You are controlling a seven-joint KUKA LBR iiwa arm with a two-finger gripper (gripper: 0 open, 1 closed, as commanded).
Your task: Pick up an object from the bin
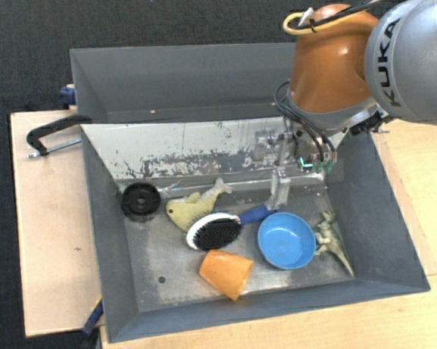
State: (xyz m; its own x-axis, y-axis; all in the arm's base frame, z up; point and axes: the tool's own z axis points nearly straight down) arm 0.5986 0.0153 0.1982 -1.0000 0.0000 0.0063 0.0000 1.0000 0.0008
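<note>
This looks like a robotics lab or test cell rather than a home or shop. A grey industrial arm (413,54) lettered KUKA, with an orange cover (329,61) and a yellow cable (341,11) at its wrist, reaches over a scuffed grey metal bin (194,73). Loose on the bin's floor lies an unrelated mix of small things: a brush (214,232), a blue bowl (285,240), an orange cup (226,274), a black disc (140,200) and a toy dinosaur (332,242).

Silver-grey rounded arm housing (413,54) carries black KUKA lettering. Glossy orange domed wrist cover (330,57). Yellow cable (296,22) at its top, thin black cables (306,136) beneath. Pale metal claw (281,193); small green light (306,162).
</note>
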